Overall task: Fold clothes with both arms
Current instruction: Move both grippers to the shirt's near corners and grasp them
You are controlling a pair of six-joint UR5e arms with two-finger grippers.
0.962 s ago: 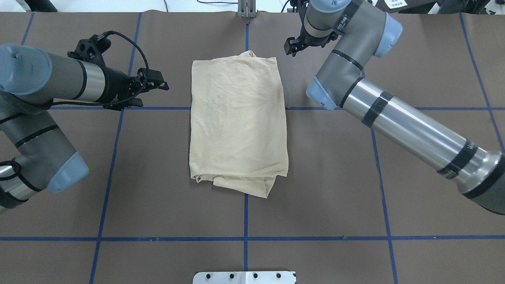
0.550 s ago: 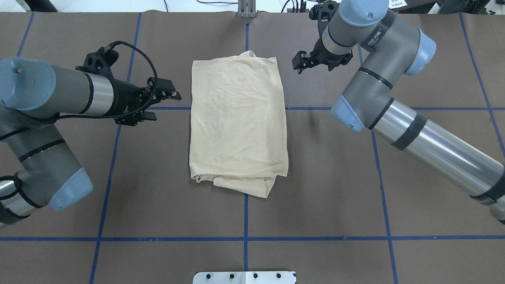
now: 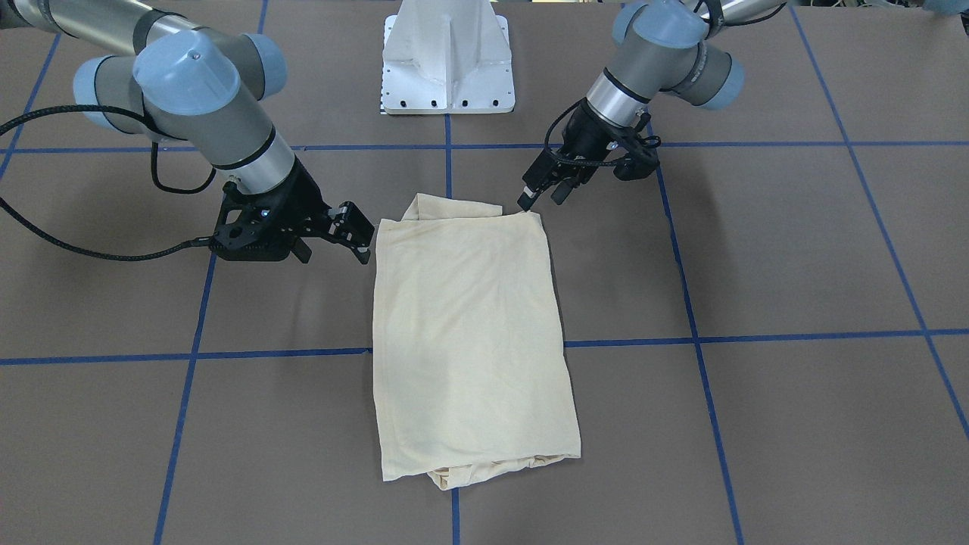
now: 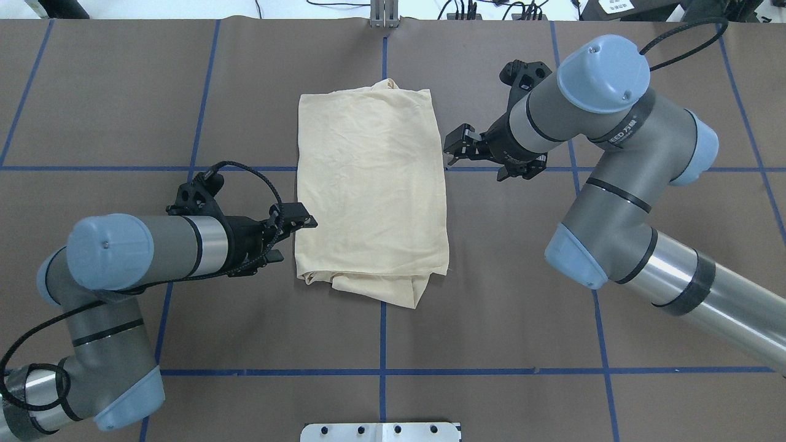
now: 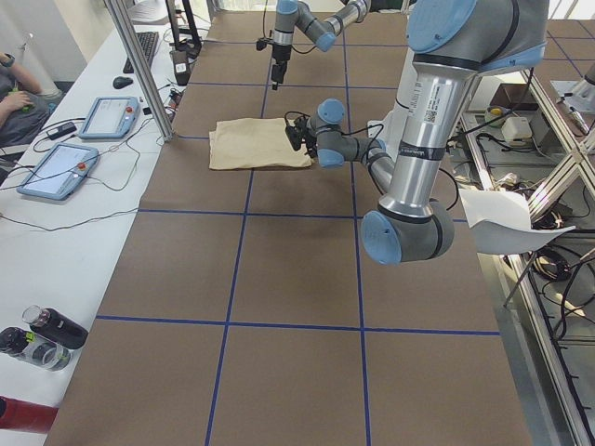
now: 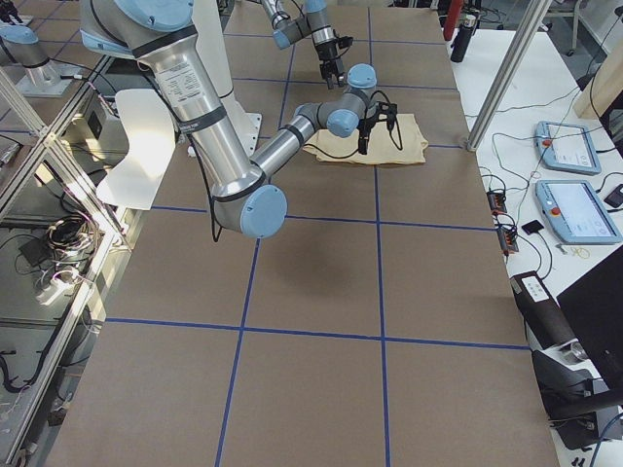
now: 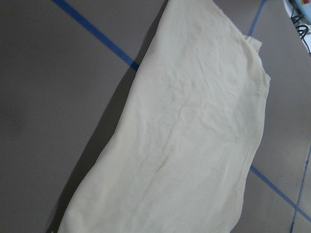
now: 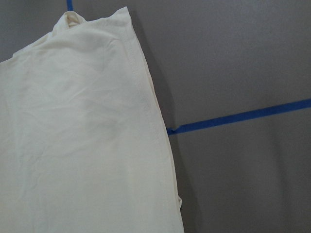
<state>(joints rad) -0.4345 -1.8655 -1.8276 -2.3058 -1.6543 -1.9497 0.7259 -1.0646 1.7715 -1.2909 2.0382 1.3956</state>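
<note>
The clothes (image 4: pixel 371 184) are one pale cream shirt folded into a long rectangle, flat at the table's centre, with a bunched fold at the end near the robot. No print shows. My left gripper (image 4: pixel 296 239) stands open at the shirt's left edge near that end, holding nothing; in the front-facing view this left gripper (image 3: pixel 540 201) hovers over the near corner. My right gripper (image 4: pixel 451 150) is open and empty just off the right edge, shown as the right gripper (image 3: pixel 366 241) on that view's left. Both wrist views show only shirt (image 7: pixel 194 136) (image 8: pixel 77 136) and table.
The white pedestal base (image 3: pixel 448 60) stands at the table's robot side. Blue tape lines (image 4: pixel 381 371) grid the brown table cover. A side bench holds tablets (image 5: pixel 56 167) and bottles (image 5: pixel 42 334), with a person's hand (image 5: pixel 11 98) beside it.
Both arms have swung toward the robot's side and in toward the shirt. The left gripper dropped from the far left to the near left edge. The right gripper came from the far end to the right edge.
</note>
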